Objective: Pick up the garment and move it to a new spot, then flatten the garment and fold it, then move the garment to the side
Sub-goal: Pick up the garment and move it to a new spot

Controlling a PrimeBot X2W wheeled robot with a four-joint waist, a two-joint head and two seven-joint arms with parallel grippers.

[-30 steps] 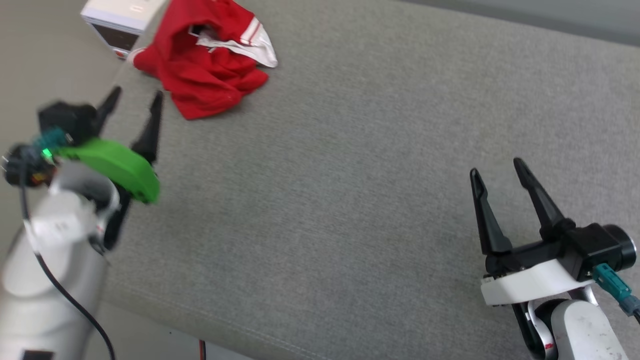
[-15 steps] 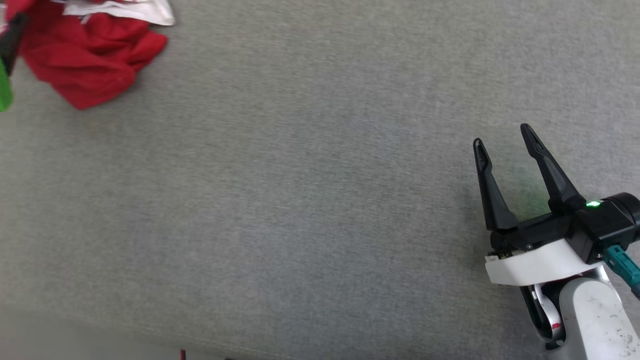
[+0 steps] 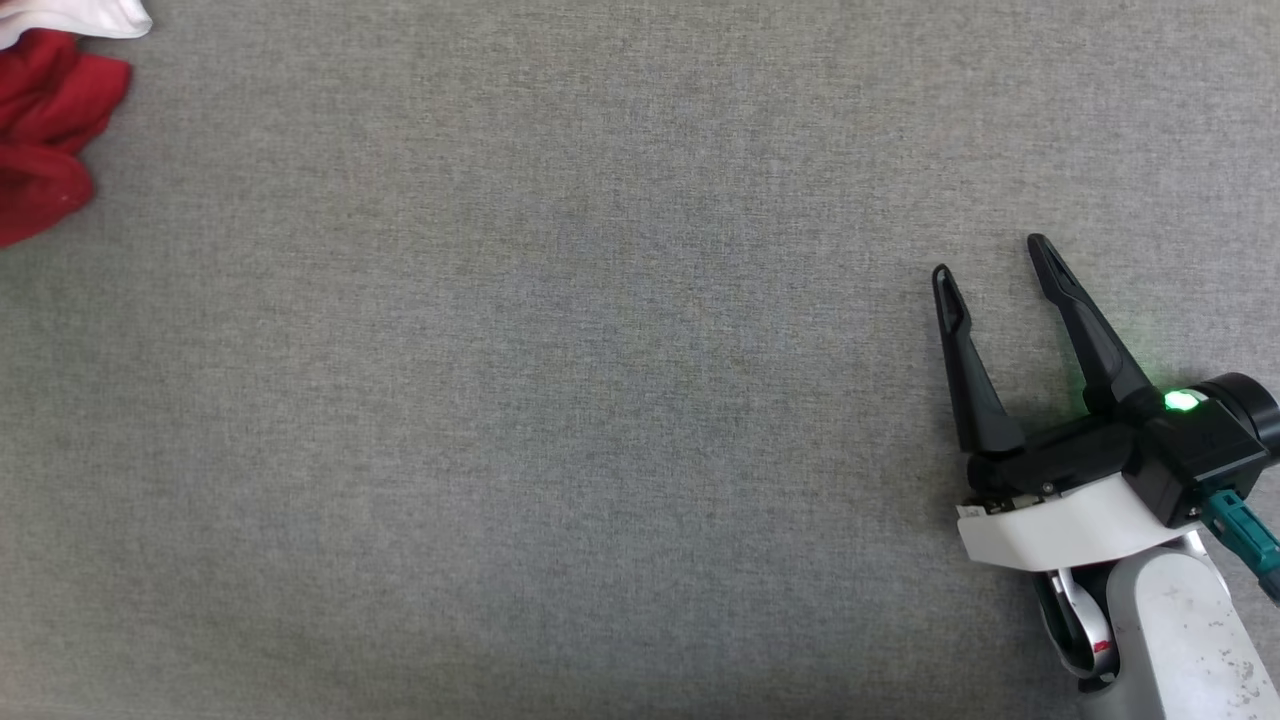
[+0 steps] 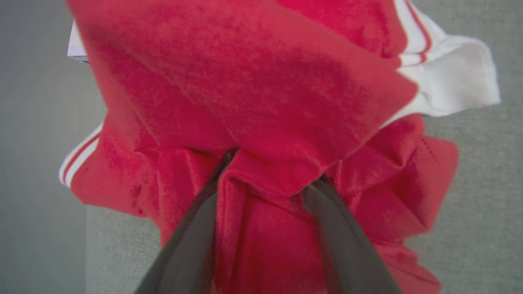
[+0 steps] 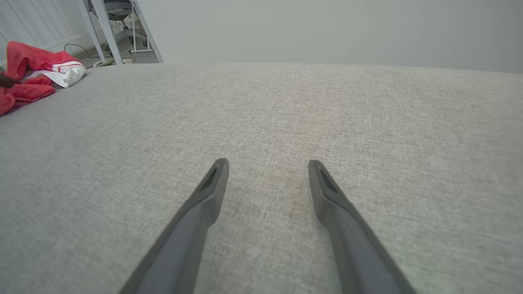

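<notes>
The garment (image 4: 253, 94) is lying crumpled in a loose heap at the far left edge of the grey tabletop (image 3: 600, 400), well apart from the right gripper (image 3: 990, 255), which is hovering over bare surface with its fingers spread wide and holding nothing. The left gripper (image 4: 271, 169) is reaching straight into the heap. Its dark fingers (image 4: 192, 228) are standing well apart and straddling a raised ridge of red cloth, with the tips hidden under an overhanging fold, so the cloth does not look clamped, though the contact itself is hidden. The fabric is looking thin, light and very soft, so it is likely going to drape and sag from whatever point is pinched instead of keeping any shape, and a shallow pinch on one layer is likely to slip. The bunched ridge between the fingers is offering the thickest bite for the lift. For the later flattening, the white sleeve (image 4: 449, 77) with its striped trim is marking a shoulder, a better place to take hold than the middle.
</notes>
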